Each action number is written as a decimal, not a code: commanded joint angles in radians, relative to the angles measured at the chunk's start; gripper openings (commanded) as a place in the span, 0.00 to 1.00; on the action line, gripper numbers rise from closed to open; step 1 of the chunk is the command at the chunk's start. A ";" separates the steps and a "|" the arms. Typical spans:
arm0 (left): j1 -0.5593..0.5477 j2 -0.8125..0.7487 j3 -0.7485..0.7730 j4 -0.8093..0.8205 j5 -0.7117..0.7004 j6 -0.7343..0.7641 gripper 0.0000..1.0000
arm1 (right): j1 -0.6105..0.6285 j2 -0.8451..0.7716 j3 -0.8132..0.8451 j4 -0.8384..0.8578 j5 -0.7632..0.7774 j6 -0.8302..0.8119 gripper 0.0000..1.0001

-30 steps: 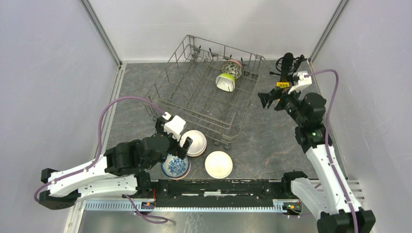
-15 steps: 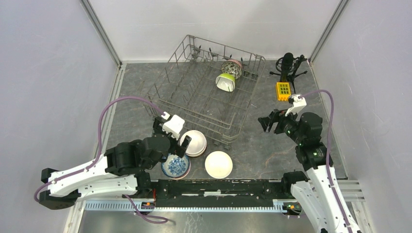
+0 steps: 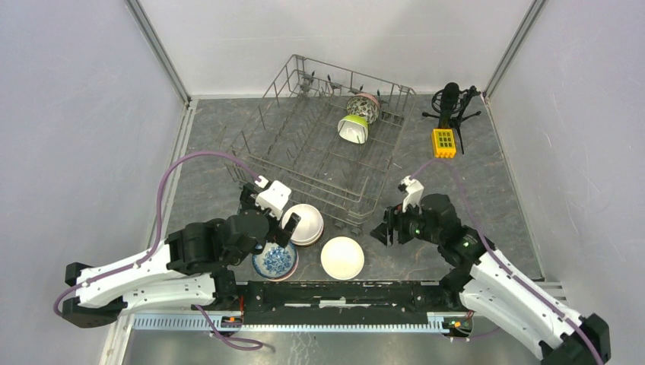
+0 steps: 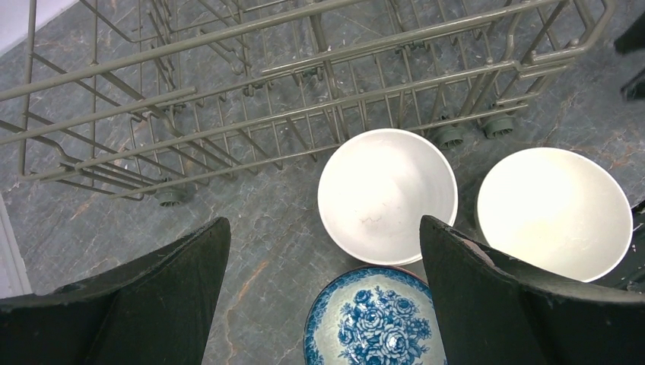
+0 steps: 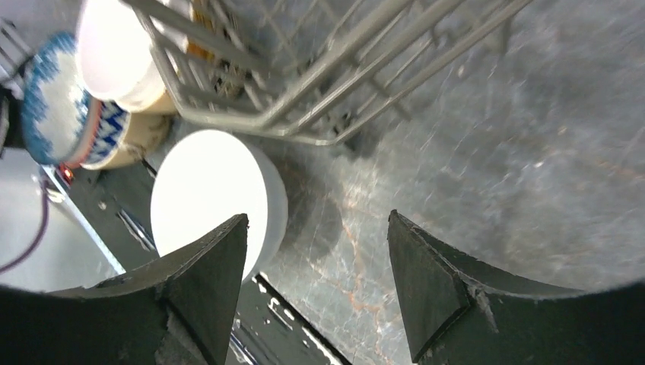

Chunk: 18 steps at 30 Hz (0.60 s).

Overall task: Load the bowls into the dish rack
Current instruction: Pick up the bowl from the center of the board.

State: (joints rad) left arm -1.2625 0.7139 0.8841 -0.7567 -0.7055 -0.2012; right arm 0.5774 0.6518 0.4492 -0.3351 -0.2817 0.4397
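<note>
The grey wire dish rack stands at the back; a lime green bowl and a speckled bowl lean in its far right corner. In front of it sit a white bowl stack, a blue-and-white bowl and a plain white bowl. My left gripper is open and empty, above the blue-and-white bowl and the white bowl. My right gripper is open and empty, just right of the plain white bowl, by the rack's near corner.
A yellow block and a black tripod microphone stand right of the rack. The arms' black base rail runs along the near edge, just in front of the front bowls. White walls enclose the table on three sides.
My right arm has swung from beside the yellow block down and left to the rack's near corner, next to the plain white bowl. The left arm has barely moved.
</note>
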 commanded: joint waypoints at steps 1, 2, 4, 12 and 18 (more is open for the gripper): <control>0.003 0.008 0.036 0.005 -0.011 -0.029 1.00 | 0.126 0.022 -0.045 0.071 0.115 0.080 0.72; 0.005 0.011 0.036 0.003 -0.010 -0.028 1.00 | 0.155 0.029 -0.055 0.081 0.126 0.094 0.72; 0.004 0.012 0.036 0.002 -0.008 -0.025 1.00 | 0.207 0.044 -0.065 0.092 0.157 0.117 0.72; 0.005 0.010 0.035 0.001 -0.001 -0.024 1.00 | 0.376 0.102 -0.061 0.114 0.286 0.181 0.71; 0.006 0.010 0.036 0.001 0.014 -0.024 1.00 | 0.466 0.185 -0.034 0.126 0.386 0.202 0.65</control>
State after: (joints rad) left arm -1.2625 0.7269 0.8841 -0.7700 -0.7002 -0.2012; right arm 1.0000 0.7959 0.3828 -0.2478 0.0010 0.6098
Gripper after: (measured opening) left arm 0.994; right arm 0.668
